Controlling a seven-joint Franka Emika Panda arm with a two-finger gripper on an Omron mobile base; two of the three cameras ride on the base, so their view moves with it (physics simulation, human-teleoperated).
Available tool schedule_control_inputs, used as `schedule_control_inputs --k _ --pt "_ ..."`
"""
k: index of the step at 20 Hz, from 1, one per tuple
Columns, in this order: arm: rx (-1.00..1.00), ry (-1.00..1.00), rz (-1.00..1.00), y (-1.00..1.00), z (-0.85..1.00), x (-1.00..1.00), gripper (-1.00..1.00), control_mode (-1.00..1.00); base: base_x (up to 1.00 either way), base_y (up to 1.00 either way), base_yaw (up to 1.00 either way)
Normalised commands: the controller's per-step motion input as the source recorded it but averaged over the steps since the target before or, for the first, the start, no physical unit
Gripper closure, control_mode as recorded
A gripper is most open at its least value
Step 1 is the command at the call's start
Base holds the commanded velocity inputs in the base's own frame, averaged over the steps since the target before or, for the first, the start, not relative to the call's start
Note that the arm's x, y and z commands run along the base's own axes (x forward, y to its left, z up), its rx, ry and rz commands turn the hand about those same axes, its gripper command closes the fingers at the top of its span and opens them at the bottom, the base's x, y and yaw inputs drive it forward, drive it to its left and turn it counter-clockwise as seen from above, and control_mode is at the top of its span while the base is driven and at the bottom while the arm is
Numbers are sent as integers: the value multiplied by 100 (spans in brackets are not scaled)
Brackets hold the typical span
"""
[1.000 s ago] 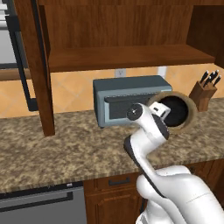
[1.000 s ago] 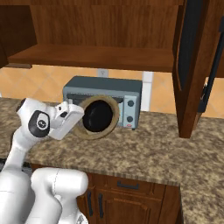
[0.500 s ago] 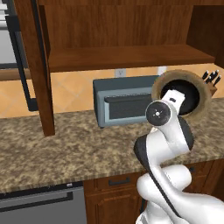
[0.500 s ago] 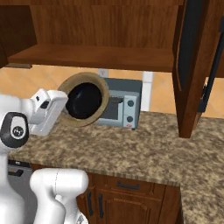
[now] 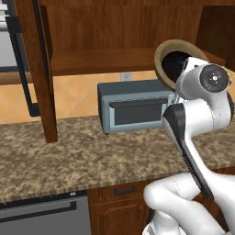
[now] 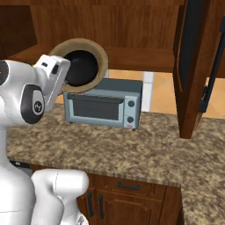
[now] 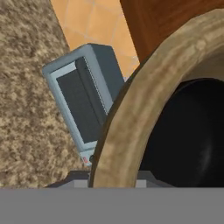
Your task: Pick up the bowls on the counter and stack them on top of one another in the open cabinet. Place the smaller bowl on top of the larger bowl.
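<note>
We have the larger bowl (image 6: pixel 82 64) up off the tabletop (image 6: pixel 145 145), tipped on edge in the upper left of the right base frame at the cabinet (image 5: pixel 105 62) shelf's height, with the smaller bowl (image 6: pixel 81 68) apparently nested dark inside. The end effector seems clamped on its rim, though we cannot tell for sure since the fingers are hidden. To do this well, we level it before sliding over the shelf, clearing the toaster oven (image 6: pixel 103 102) below.

tan bowl (image 7: pixel 131 109) rim, perhaps black bowl (image 7: pixel 192 135) inside

A tan, wood-coloured bowl (image 6: pixel 102 56) with a black inside, a grey-blue toaster oven (image 6: pixel 103 104), speckled brown-and-beige worktop (image 6: pixel 145 147), reddish-brown cabinet (image 5: pixel 98 32).
</note>
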Motion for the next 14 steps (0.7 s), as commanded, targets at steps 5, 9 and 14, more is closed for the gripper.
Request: schedule_control_inputs --k 5,9,14 --pt "0 2 16 0 52 86 100 -100 0 0 0" --pt "0 14 0 0 0 86 100 -100 0 0 0" --pt "0 14 0 0 0 98 100 -100 0 0 0"
